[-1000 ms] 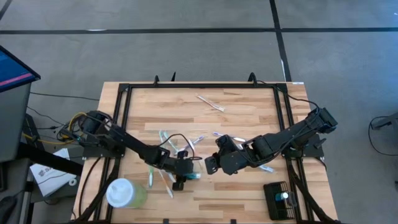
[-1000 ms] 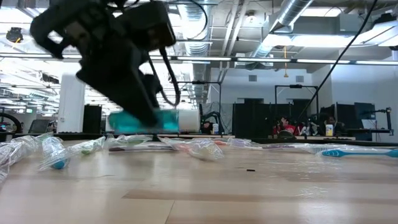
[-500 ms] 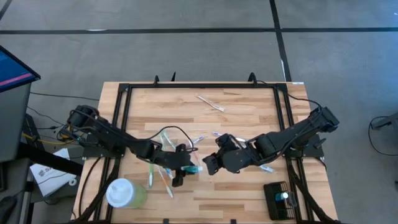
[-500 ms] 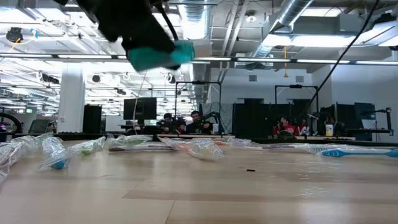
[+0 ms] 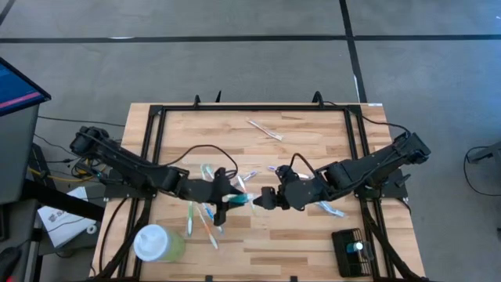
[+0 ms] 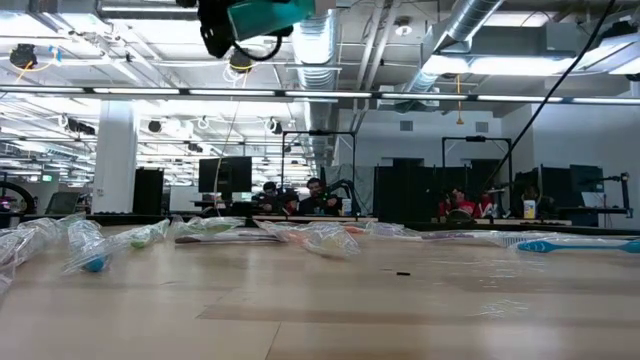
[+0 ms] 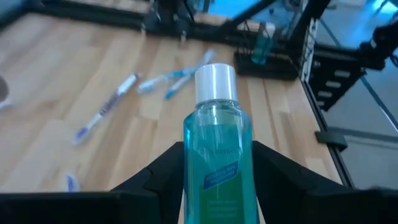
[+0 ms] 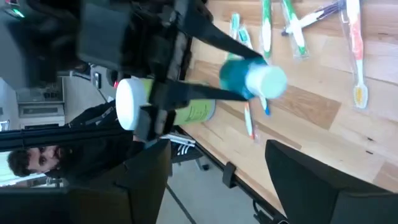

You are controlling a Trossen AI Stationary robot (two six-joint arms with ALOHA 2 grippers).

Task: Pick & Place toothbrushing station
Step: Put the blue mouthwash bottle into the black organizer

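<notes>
Teal bottle [image 7: 217, 162] between end effector [image 7: 214, 171] fingers

An open lab hall: exposed ceiling ducts [image 6: 470, 30], distant workstations [image 6: 420, 190]

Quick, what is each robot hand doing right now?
Left gripper: closed on the teal mouthwash bottle, held up above the table.
Right gripper: open, holding nothing, just next to the bottle's cap.

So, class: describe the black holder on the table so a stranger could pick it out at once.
Start at the wooden table seen from above, and go to its near right corner, beyond the right arm. There sits the toothbrushing station, a small black rectangular holder; unlike the pale green cup at the opposite near corner, it is dark and boxy.
</notes>
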